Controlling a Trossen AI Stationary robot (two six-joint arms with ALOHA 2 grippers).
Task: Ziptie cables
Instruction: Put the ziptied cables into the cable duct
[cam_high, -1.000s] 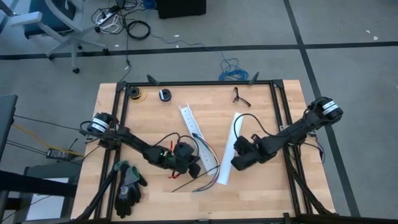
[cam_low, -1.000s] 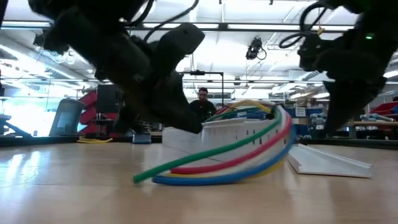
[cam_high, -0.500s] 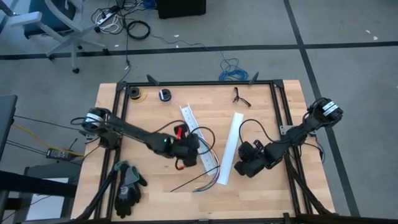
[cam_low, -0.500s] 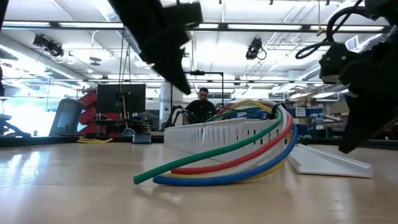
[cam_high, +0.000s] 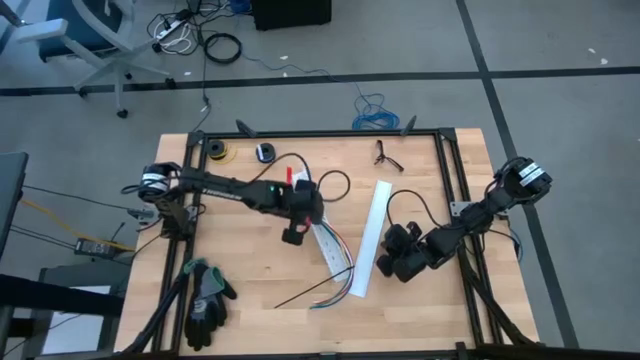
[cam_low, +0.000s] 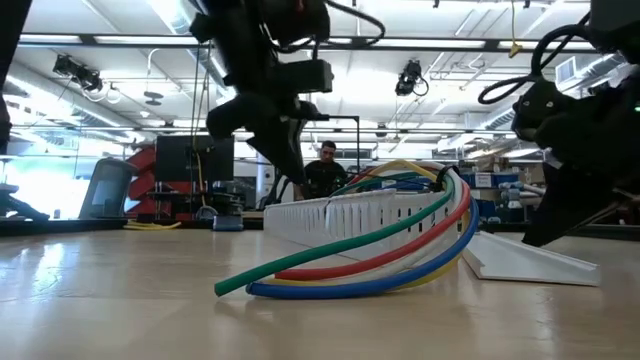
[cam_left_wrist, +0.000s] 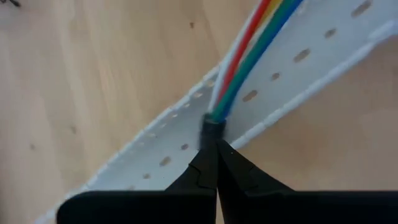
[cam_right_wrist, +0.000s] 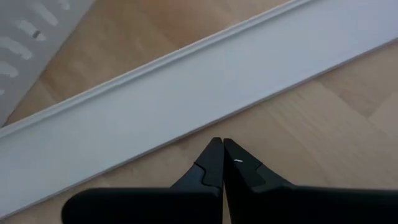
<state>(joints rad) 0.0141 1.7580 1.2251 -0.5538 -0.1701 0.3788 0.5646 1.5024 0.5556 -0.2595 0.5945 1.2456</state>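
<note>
The cables (cam_low: 380, 250), a bundle of green, red, white, yellow and blue wires, lie along the perforated white strip (cam_high: 322, 228) and loop off its near end onto the table. My left gripper (cam_high: 308, 216) is shut. It hangs over the strip's far half, its tips (cam_left_wrist: 211, 144) right at the bundle's dark end. My right gripper (cam_high: 385, 266) is shut and hangs low beside the plain white strip (cam_right_wrist: 205, 74), touching nothing. A thin dark strip (cam_high: 300, 297) lies on the table near the wires' loose ends. My left gripper's shut tips stand at the dark end of the cable bundle (cam_left_wrist: 211, 124), which lies in the perforated strip. They slant down from the table's left. I cannot tell whether they touch it.
A pair of dark gloves (cam_high: 205, 300) lies at the near left. Two small spools (cam_high: 215, 150) (cam_high: 265, 152) and a black clip (cam_high: 385, 155) sit along the far edge. A black frame rail (cam_high: 320, 133) borders the table. A person (cam_low: 325, 160) sits far behind.
My left gripper has risen and swung from the wires near the table's near edge toward the far edge, rolling as it went. It now hangs over the perforated strip. My right gripper has sunk a little beside the plain strip. The cables have not moved.
</note>
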